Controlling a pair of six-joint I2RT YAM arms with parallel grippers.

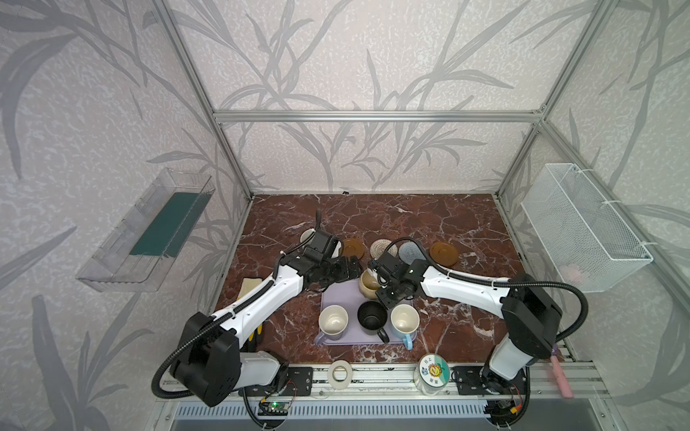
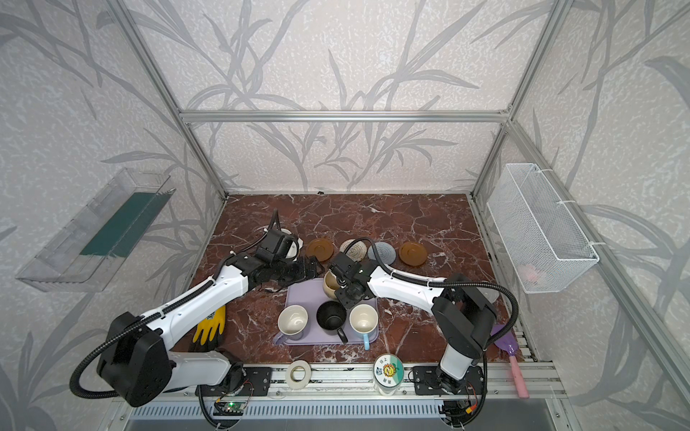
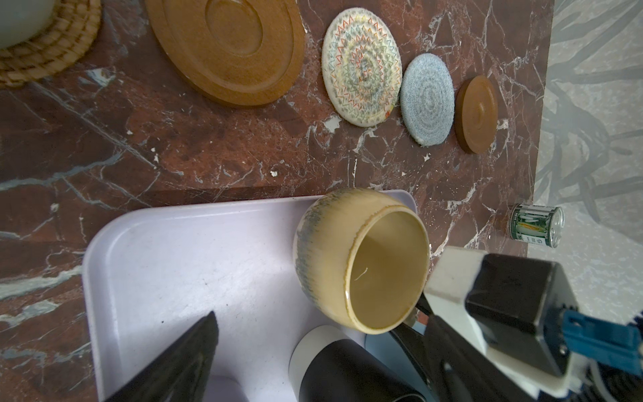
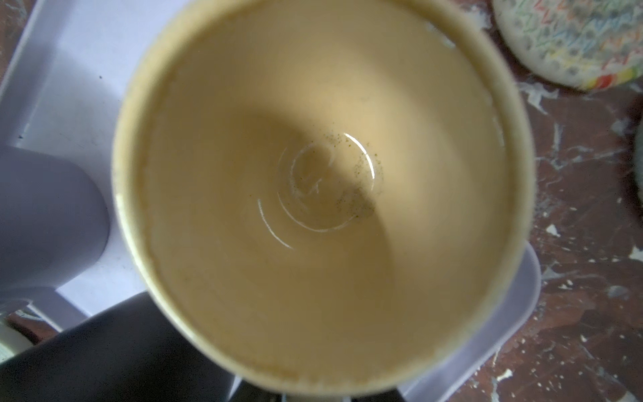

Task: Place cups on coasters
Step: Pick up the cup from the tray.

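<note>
Evidently the step in hand is the fetching of the rounded beige mug [image 1: 369, 286], which stands near the middle of the far edge of the lavender tray [image 1: 336, 296]. The right gripper [image 1: 381, 286] is set against the mug's right side, and its wrist camera is pointed straight down into the mouth. Whether the jaws are clamped on wall or handle, or merely placed beside them, cannot be told, since the fingers are hidden in every view. This arm is judged to have been chosen because the mug lies within its reach.

The left gripper [image 1: 350, 270] is held spread wide and empty above the desk, just off the tray's far left corner. One finger [image 3: 188, 355] is seen over the tray. It is judged to be kept there so that the other arm's path is left free.

Beyond the tray's far edge a row of coasters is laid across the desk. At the left end the rattan coaster [image 3: 52, 55] is already occupied by the white mug [image 3: 21, 21]. The wooden coaster [image 1: 353, 248], the cream spiral coaster [image 1: 381, 247], the grey-blue coaster [image 1: 410, 250] and the second wooden coaster [image 1: 443, 253] are bare.

The beige mug is stood upright, mouth up, its axis vertical. No handle is seen, and it is presumed to be covered by the right gripper. Along the tray's near edge the lavender mug [image 1: 333, 321], the black mug [image 1: 372, 317] and the light blue mug [image 1: 405, 319] are likewise upright, with handles turned toward that edge.
</note>
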